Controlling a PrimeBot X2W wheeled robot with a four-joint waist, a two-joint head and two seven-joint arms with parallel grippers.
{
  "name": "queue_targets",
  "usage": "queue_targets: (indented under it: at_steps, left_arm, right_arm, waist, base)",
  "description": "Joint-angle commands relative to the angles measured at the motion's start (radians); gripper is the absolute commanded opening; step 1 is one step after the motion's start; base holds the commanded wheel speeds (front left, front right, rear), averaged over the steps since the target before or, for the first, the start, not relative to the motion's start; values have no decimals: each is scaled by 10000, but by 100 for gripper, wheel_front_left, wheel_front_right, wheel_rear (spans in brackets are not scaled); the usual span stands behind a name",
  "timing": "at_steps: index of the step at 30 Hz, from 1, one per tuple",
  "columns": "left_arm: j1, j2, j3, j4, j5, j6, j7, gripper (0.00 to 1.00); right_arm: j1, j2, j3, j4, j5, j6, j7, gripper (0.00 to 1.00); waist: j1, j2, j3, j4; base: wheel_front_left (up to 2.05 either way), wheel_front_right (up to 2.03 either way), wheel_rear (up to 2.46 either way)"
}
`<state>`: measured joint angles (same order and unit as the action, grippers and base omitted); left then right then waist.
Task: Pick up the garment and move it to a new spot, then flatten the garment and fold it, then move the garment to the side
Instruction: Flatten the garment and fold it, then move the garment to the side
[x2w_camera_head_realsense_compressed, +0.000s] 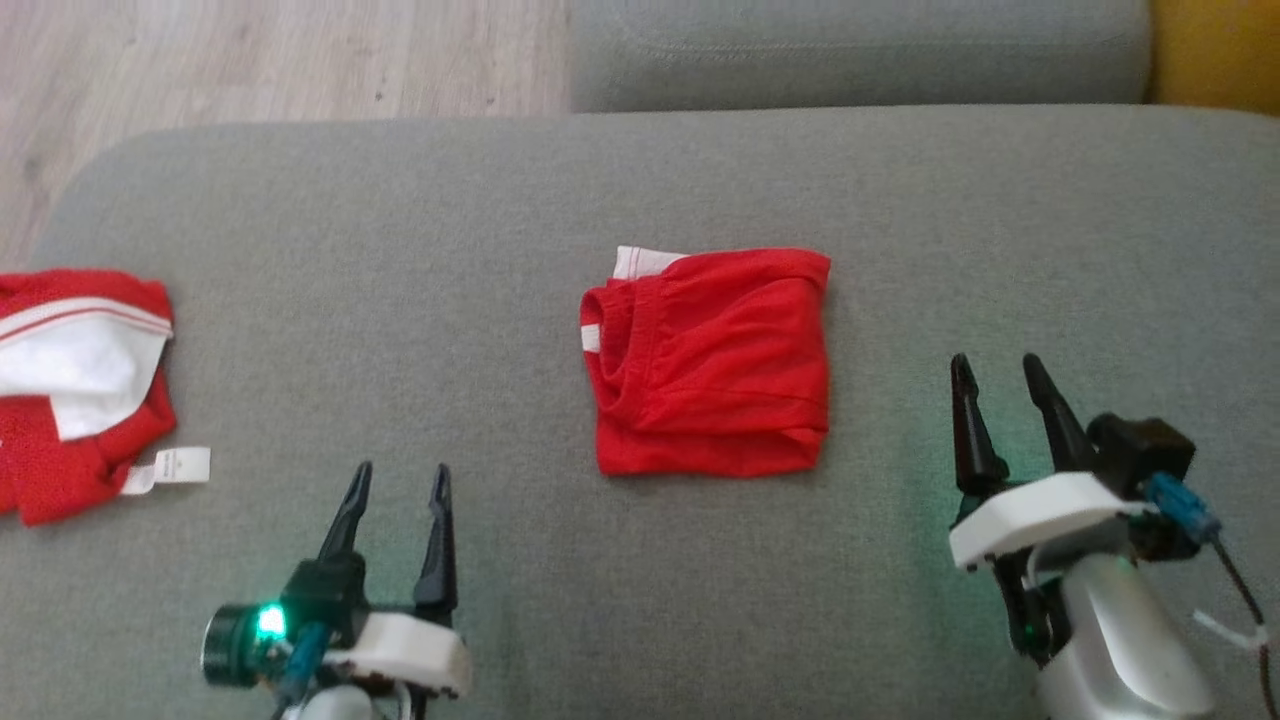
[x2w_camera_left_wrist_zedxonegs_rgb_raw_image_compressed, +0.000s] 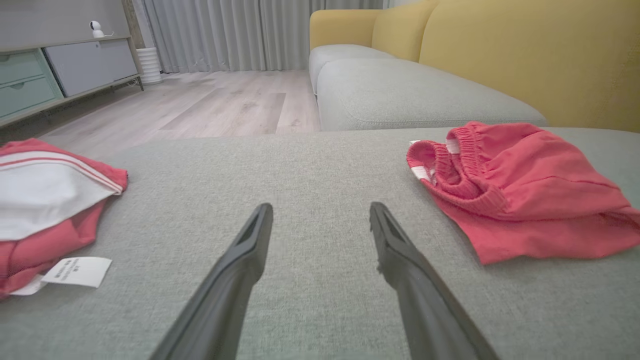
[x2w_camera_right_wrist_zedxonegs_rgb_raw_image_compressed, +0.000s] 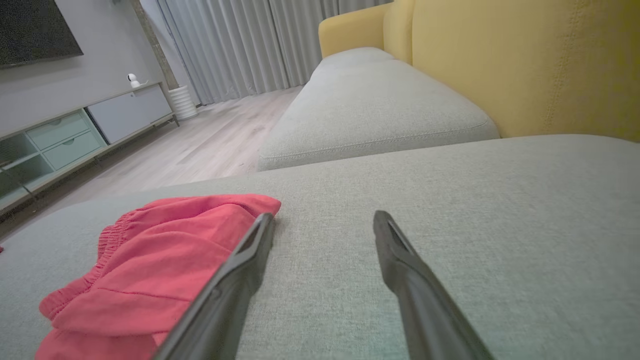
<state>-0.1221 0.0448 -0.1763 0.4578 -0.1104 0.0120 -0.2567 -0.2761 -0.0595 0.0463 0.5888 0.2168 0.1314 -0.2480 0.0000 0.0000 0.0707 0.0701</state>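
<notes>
Two garments lie on the grey sofa cushion (x2w_camera_head_realsense_compressed: 400, 250). The folded red garment (x2w_camera_head_realsense_compressed: 710, 365) sits near the middle as a neat rectangle, its elastic waistband turned to the robot's left. A second red garment (x2w_camera_head_realsense_compressed: 80, 390), crumpled and showing white lining, lies at the cushion's left edge with one white label (x2w_camera_head_realsense_compressed: 180, 466) sticking out beside it.

Two grippers hover low over the cushion. The left gripper (x2w_camera_head_realsense_compressed: 403, 467) is between the two garments, touching neither, its jaws spread and empty. The right gripper (x2w_camera_head_realsense_compressed: 995, 360) is just right of the folded garment and apart from it, its jaws also spread, holding nothing.

The head view looks straight down, giving the garments' outlines and a strip of wooden floor (x2w_camera_head_realsense_compressed: 250, 60). The left wrist view adds the room beyond: yellow backrests (x2w_camera_left_wrist_zedxonegs_rgb_raw_image_compressed: 525, 60), grey curtains (x2w_camera_left_wrist_zedxonegs_rgb_raw_image_compressed: 225, 35), a low cabinet (x2w_camera_left_wrist_zedxonegs_rgb_raw_image_compressed: 60, 70) carrying one small white camera (x2w_camera_left_wrist_zedxonegs_rgb_raw_image_compressed: 95, 27). The right wrist view adds a dark screen (x2w_camera_right_wrist_zedxonegs_rgb_raw_image_compressed: 35, 30) on the wall.
</notes>
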Motion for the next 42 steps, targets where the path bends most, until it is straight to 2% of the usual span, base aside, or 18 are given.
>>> queue_targets:
  at_steps: [1, 8, 13, 24, 30, 35, 36, 37, 38, 42]
  left_arm:
    - [168, 62, 457, -378, 151, 133, -51, 100]
    - [1004, 58, 619, -543, 291, 228, -51, 100]
    - [1094, 57, 516, -567, 158, 225, -51, 100]
    - [483, 56, -158, -457, -61, 46, -51, 100]
    - [286, 55, -432, -285, -111, 14, -51, 100]
    - [259, 55, -438, -220, -116, -12, -51, 100]
    - [257, 55, -423, -224, -122, -13, -51, 100]
    - [262, 55, -398, -230, -128, -6, -51, 100]
    - [276, 55, -367, -238, -135, 6, -51, 100]
    - [306, 55, -280, -236, -164, -6, -51, 100]
  right_arm:
    - [21, 91, 201, -392, -115, -7, -136, 100]
    - [903, 92, 457, -397, 112, -7, -137, 100]
    - [986, 92, 593, -304, 315, -7, -137, 100]
    - [-883, 93, 1099, 468, 640, -7, -137, 100]
    - [-2104, 93, 901, 2272, 264, -7, -137, 100]
    - [-2643, 93, 333, 4099, -376, -7, -137, 100]
    - [-2695, 93, 270, 4312, -423, -7, -137, 66]
    - [-2731, 93, 247, 4446, -449, -7, -137, 27]
    - [-2756, 93, 218, 4524, -458, -7, -137, 0]
    - [-2726, 93, 31, 4145, -521, -7, -137, 0]
  waist:
    - [0, 0, -212, -150]
    - [0, 0, -496, -298]
    - [0, 0, -383, -219]
    - [0, 0, 487, 750]
    - [0, 0, 823, 1573]
    - [0, 0, 983, 1943]
    - [0, 0, 1003, 1959]
    - [0, 0, 1017, 1946]
    - [0, 0, 1028, 1908]
    - [0, 0, 957, 1492]
  base:
    - [0, 0, 0]
    - [0, 0, 0]
    - [0, 0, 0]
    - [0, 0, 0]
    - [0, 0, 0]
    - [0, 0, 0]
    - [0, 0, 0]
    - [0, 0, 0]
    - [0, 0, 0]
    - [0, 0, 0]
